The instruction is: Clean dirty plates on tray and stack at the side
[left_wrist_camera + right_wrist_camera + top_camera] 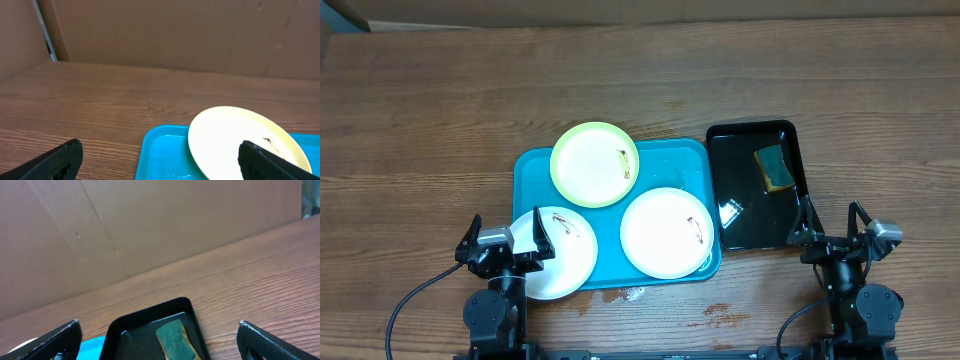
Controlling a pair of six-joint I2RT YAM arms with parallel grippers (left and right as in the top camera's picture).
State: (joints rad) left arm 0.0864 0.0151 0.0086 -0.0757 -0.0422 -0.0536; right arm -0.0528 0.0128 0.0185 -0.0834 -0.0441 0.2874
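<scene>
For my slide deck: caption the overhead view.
Three smeared plates on a turquoise tray, a sponge in the black tray beside it, both end effectors open.

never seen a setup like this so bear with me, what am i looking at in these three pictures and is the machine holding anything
These are two robot arms at a wooden table, each ending in a two-finger claw. One picture looks down from above; the other two come from cameras on each wrist, so the dark shapes at their lower corners are the claw's own fingers.

From above, the left gripper and right gripper sit at the near edge, both open and holding nothing.

On the table lies a blue tray with three plates: a yellow-green plate, a white plate and another white plate overhanging its near-left corner. Beside it, a black tray holds a green sponge.
</scene>
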